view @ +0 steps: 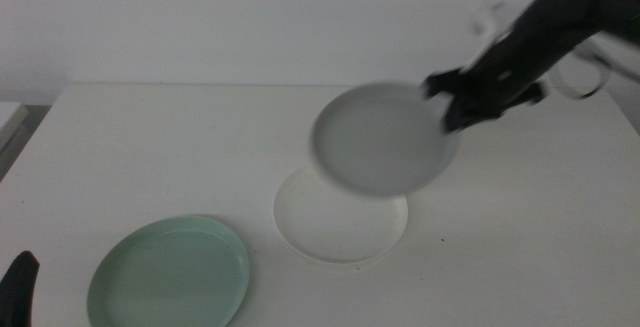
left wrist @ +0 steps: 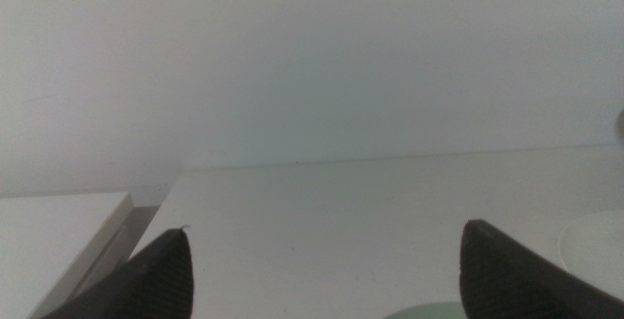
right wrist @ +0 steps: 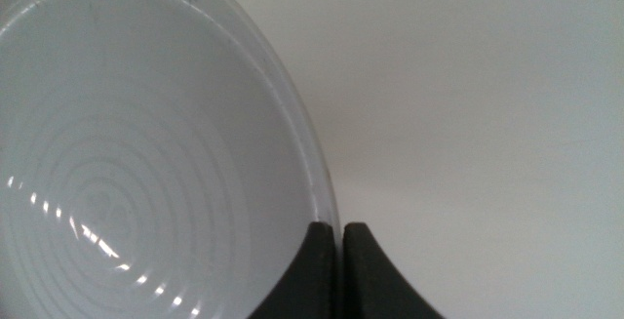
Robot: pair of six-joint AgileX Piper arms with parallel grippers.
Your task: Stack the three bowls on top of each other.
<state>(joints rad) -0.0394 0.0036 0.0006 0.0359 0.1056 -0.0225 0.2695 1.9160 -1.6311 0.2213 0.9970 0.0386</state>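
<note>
while the left hand [left wrist: 322, 270] waits with jaws spread at the counter's [view: 150, 147] near edge, the right hand [view: 450, 102] pinches the grey bowl's [view: 382, 139] rim, holding it above the white bowl [view: 340, 229]; the mint green bowl [view: 168, 274] sits apart.

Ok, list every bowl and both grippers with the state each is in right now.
grey bowl: lifted, held by its rim, partly above the white bowl.
white bowl: flat on the table, nothing in it.
mint green bowl: flat on the table, apart from the others.
right gripper: shut on the grey bowl's rim.
left gripper: open, waiting near the mint green bowl.
</note>
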